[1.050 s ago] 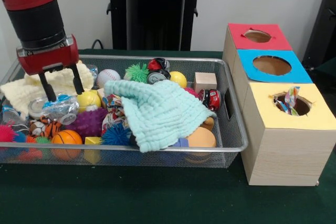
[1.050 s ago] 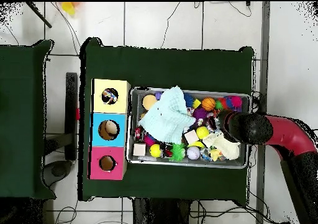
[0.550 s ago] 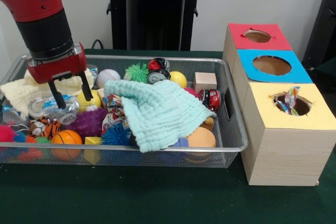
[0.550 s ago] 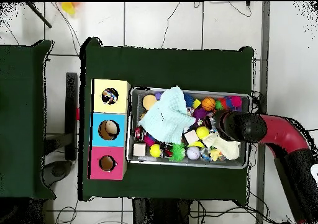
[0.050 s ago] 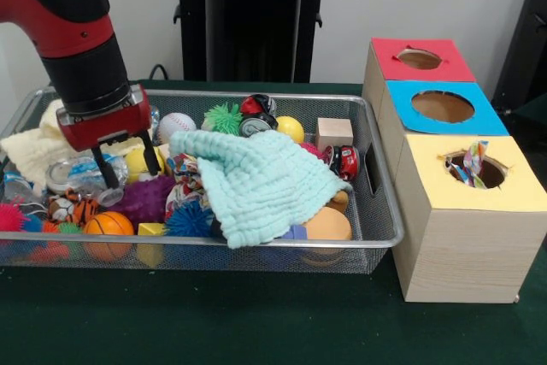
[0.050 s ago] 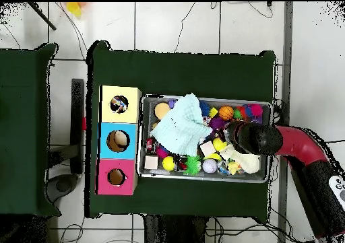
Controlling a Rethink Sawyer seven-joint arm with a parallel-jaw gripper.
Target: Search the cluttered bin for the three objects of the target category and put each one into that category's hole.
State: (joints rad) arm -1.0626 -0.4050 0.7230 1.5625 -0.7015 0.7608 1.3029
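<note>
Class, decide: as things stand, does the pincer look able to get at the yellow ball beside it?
Probably yes: the open pincer hangs right beside the yellow ball, whose top lies uncovered among the clutter.

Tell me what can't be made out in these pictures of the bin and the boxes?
- Whatever lies under the mint cloth: front view, the cloth covers it.
- What the tool is above: overhead view, the arm hides it.
- Inside the red box and blue box: front view, only the hole rims show.
- The item poking from the yellow box: too small to name.
</note>
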